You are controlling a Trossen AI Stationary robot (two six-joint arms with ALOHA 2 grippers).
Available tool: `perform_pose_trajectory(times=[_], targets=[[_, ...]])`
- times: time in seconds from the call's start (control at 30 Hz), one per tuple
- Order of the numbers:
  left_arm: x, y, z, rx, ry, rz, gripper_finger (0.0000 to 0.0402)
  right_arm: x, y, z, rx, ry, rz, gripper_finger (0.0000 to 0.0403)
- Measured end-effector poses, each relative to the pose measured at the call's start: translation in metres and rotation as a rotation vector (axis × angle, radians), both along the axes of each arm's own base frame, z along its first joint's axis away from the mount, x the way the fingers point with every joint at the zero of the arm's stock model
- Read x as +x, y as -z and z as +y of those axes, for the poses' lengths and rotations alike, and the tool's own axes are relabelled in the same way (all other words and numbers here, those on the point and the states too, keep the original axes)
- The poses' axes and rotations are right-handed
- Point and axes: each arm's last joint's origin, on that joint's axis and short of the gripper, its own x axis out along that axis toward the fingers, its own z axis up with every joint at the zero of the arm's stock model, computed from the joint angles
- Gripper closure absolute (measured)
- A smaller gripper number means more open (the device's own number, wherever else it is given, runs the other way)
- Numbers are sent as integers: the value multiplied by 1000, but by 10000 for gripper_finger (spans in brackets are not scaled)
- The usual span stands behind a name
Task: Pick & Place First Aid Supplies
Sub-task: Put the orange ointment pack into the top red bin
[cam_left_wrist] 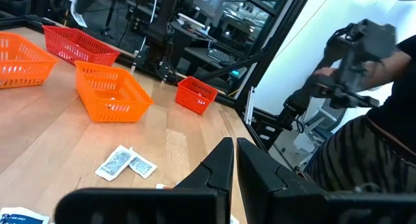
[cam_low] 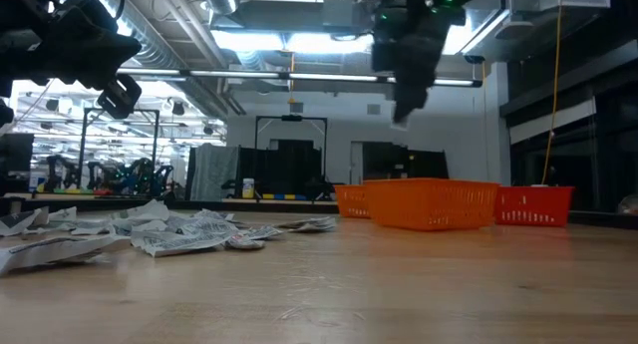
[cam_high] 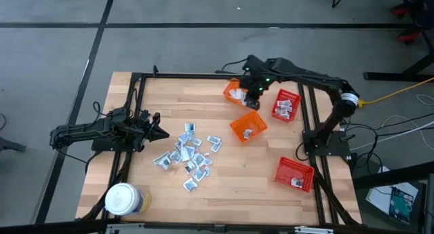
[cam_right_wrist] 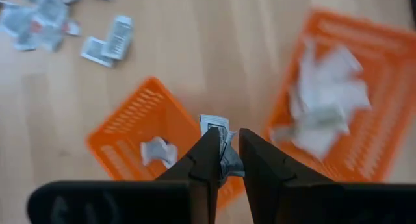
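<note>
Right jaws (cam_right_wrist: 227,160) pinch sachet (cam_right_wrist: 221,141); only wrist view shows it.

Bright overhead glare in low view; right wrist view blurred.

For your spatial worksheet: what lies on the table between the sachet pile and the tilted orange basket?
Two loose sachets, seen in the high view, between the sachet pile and the tilted orange basket.

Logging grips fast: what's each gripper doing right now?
Left gripper: closed, holding nothing, beside the sachet pile.
Right gripper: closed on a sachet, above the orange baskets.
</note>
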Motion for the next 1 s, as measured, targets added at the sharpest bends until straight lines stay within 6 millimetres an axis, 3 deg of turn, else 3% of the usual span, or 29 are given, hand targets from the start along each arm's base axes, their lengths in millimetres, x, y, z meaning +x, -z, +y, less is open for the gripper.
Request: perform_pose_trajectory(times=[0.47,0.77,1.0], targets=[[0,0,0,0,0,0,386,-103,28,-13,-59,301,108,344],[0,0,0,0,0,0,386,-141,46,-6,-79,409,223,344],[0,0,0,0,0,0,386,-156,60,-3,-42,446,267,344]])
